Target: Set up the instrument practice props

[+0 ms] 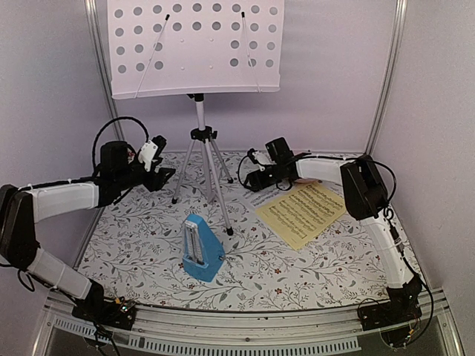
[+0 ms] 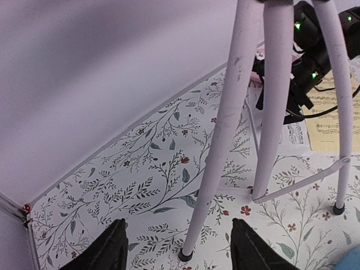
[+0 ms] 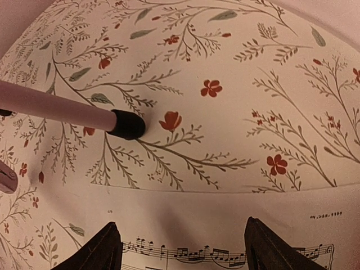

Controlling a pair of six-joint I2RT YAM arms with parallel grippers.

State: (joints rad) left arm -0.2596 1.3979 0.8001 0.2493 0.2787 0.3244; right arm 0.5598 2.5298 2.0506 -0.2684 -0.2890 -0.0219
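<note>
The pale perforated music stand [image 1: 194, 48] stands at the back on silver tripod legs [image 1: 202, 174]. A blue metronome [image 1: 202, 248] stands upright in front of the legs. The yellow sheet [image 1: 304, 211] lies flat at the right, and a white sheet [image 1: 258, 199] peeks out at its left edge. My left gripper [image 1: 159, 178] is part open, raised beside the tripod; in the left wrist view a leg [image 2: 216, 169] and its foot sit between the open fingers [image 2: 179, 247], untouched. My right gripper [image 1: 249, 178] hovers open [image 3: 180, 247] just over the white sheet [image 3: 225, 219], near a leg's black foot [image 3: 126, 124].
The floral table cover [image 1: 297, 259] is walled by pale panels on the left, back and right. The right arm's black wrist [image 2: 304, 62] shows behind the tripod in the left wrist view. A thin brace [image 2: 298, 180] links the legs low down.
</note>
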